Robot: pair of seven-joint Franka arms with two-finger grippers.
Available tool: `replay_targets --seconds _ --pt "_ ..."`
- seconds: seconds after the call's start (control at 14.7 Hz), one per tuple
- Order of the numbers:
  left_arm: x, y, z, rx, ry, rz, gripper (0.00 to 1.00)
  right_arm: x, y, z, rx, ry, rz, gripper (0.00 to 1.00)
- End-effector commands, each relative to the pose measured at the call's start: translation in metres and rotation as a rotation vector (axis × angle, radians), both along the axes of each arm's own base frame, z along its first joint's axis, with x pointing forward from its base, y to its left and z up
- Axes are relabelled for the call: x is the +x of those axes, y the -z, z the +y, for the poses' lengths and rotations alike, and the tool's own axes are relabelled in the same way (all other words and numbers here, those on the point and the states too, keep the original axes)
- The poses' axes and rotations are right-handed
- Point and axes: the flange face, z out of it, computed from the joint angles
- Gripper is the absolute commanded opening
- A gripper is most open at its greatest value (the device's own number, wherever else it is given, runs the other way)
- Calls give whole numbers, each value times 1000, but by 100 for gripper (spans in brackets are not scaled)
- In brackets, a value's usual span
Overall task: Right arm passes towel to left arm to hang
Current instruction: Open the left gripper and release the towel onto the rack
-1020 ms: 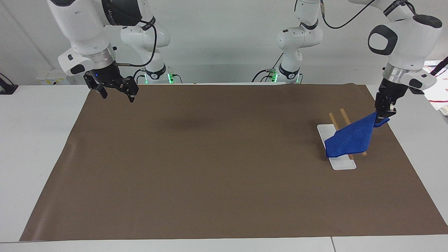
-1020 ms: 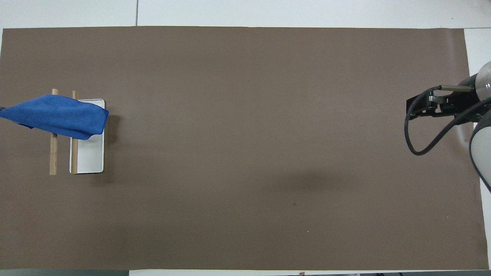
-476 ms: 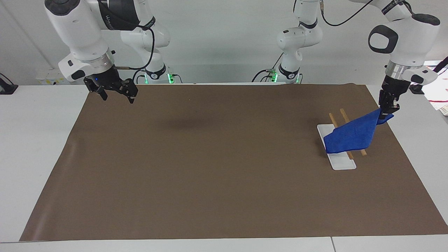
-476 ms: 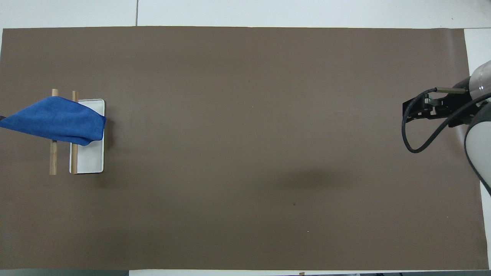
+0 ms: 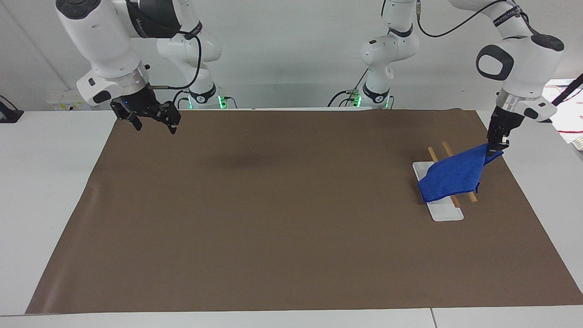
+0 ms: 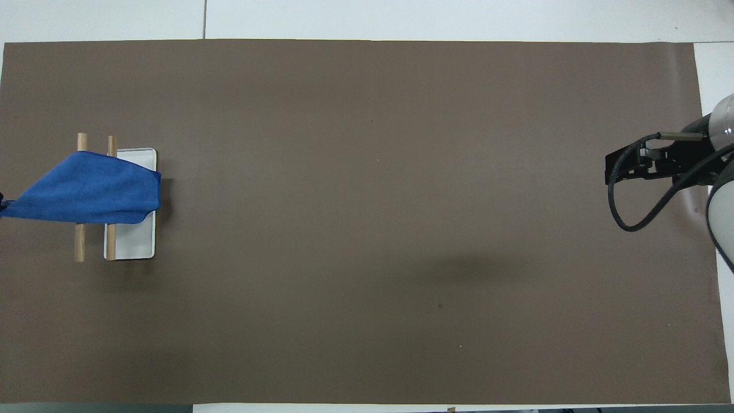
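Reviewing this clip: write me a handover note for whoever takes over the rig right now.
Left end effector: shut on one corner of the towel, up over the left arm's end of the mat.
Right end effector: open, holding nothing, waiting above the mat at the right arm's end.
Towel: draped across the two wooden rails of the rack, over its white base.
Done: the handover.
Left: let go of the corner and pull the left arm clear.
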Motion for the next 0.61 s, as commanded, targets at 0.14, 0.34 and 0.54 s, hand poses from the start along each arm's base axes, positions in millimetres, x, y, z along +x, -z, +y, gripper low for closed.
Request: replay_targets --seconds 0.14,0.34,0.54 --pt "-3 20 7 11 2 18 0 1 -6 -30 14 -7 -7 100" --pt "-1 26 10 3 -7 22 0 1 -5 -35 18 -1 -4 100" --pt "6 17 11 8 -4 11 100 5 -10 -29 12 -36 -10 100"
